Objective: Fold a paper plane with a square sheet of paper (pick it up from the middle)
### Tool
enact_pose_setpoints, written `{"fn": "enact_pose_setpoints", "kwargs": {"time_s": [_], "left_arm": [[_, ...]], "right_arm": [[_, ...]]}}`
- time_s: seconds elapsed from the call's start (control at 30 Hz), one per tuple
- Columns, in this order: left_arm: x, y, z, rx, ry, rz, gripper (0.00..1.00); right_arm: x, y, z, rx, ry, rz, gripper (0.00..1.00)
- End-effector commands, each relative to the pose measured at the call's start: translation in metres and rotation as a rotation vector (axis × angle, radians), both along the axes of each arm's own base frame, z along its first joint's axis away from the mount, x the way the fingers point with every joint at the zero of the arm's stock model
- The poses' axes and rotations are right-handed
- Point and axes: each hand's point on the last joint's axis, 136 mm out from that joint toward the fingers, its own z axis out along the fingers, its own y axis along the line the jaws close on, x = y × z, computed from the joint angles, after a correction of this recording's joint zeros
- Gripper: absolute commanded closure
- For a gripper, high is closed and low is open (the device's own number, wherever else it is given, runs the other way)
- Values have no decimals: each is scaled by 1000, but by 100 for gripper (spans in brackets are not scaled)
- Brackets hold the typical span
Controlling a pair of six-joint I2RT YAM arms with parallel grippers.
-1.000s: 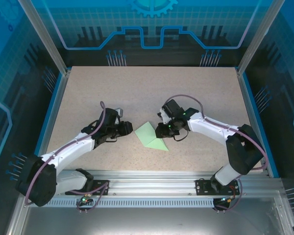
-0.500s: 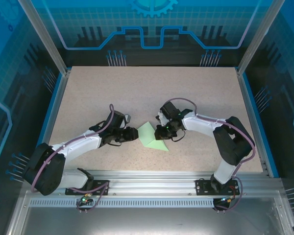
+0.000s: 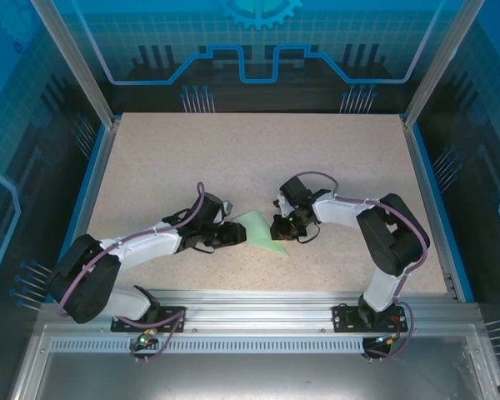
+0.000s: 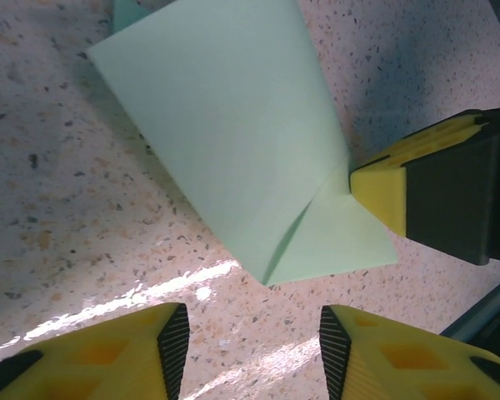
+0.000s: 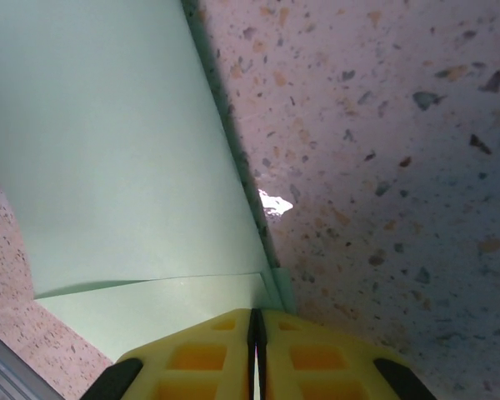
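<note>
- Top external: the sheet of paper (image 3: 261, 233), pale green and already folded into a pointed shape, lies flat on the speckled table (image 3: 258, 150), a little nearer the arms than the table's middle.
- The left gripper (image 3: 233, 236) sits just beside the sheet's left edge, and the right gripper (image 3: 282, 229) is at its right edge; the two face each other across it.
- An aluminium rail (image 3: 258, 304) runs along the near edge and a blue printed panel (image 3: 258, 50) closes the back. From this height neither pair of jaws can be read, and the wrists cover the sheet's side edges.
- Left wrist: the left gripper (image 4: 246, 350) has its yellow fingers (image 4: 108, 358) parted about halfway, with bare table (image 4: 50, 208) between them and nothing held.
- The sheet of paper (image 4: 225, 125) lies just beyond the tips, a folded flap showing at its near corner. Its far corner is cut off by the top of the frame.
- The right gripper (image 4: 379, 187) comes in from the right, its yellow tip touching the sheet's edge by that flap.
- Right wrist: the right gripper (image 5: 256, 333) has its jaws closed, with a thin seam between the yellow fingers.
- Its tips rest at the edge of the sheet of paper (image 5: 108, 150), where two layers overlap. Whether any paper is pinched is hidden under the tips.
- Speckled table (image 5: 383, 167) lies to the right.
</note>
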Motion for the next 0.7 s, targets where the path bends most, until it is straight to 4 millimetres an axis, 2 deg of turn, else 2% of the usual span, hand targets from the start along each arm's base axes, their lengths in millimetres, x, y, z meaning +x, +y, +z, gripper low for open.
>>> {"fn": "enact_pose_setpoints", "kwargs": {"time_s": [0.0, 0.07, 0.2, 0.47, 0.67], "left_arm": [[-5, -10, -3, -44, 35, 4, 50], [-5, -14, -5, -57, 49, 14, 46], [-8, -22, -12, -83, 84, 24, 45], [-15, -9, -26, -56, 115, 140, 38], [-9, -20, -23, -100, 113, 132, 38]], "right_arm": [[0, -3, -8, 16, 26, -30, 86], [0, -4, -8, 16, 27, -33, 86], [1, -3, -8, 18, 24, -41, 86], [2, -6, -10, 10, 25, -52, 86], [2, -7, -10, 8, 26, -54, 86]]}}
